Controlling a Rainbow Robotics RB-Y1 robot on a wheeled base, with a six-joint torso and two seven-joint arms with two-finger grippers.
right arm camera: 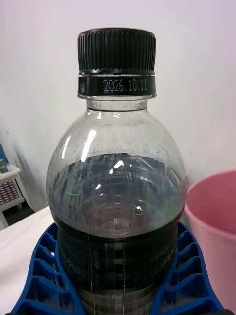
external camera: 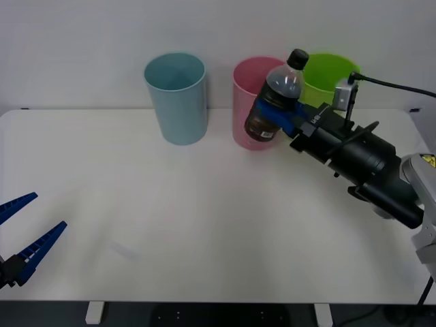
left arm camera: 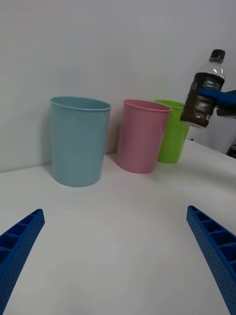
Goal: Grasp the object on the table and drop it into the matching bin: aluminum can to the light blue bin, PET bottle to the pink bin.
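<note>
The PET bottle [external camera: 275, 102], clear with dark liquid, a dark label and a black cap, hangs tilted in the air at the pink bin's [external camera: 246, 102] right rim. My right gripper [external camera: 279, 111] is shut on its middle, the blue fingers [right arm camera: 44, 275] wrapping both sides of the bottle [right arm camera: 117, 197]. The pink bin [right arm camera: 216, 236] sits just beside and below it. The light blue bin [external camera: 176, 97] stands to the left of the pink one on the white table [external camera: 204, 225]. My left gripper [external camera: 20, 235] is held open above the table's front left; its view shows the bottle [left arm camera: 202, 93] held above the bins.
A lime green bin [external camera: 330, 85] stands right of the pink bin, partly behind my right arm [external camera: 361, 163]. The three bins line the table's far edge against a white wall. Bare tabletop stretches between the bins and my left gripper.
</note>
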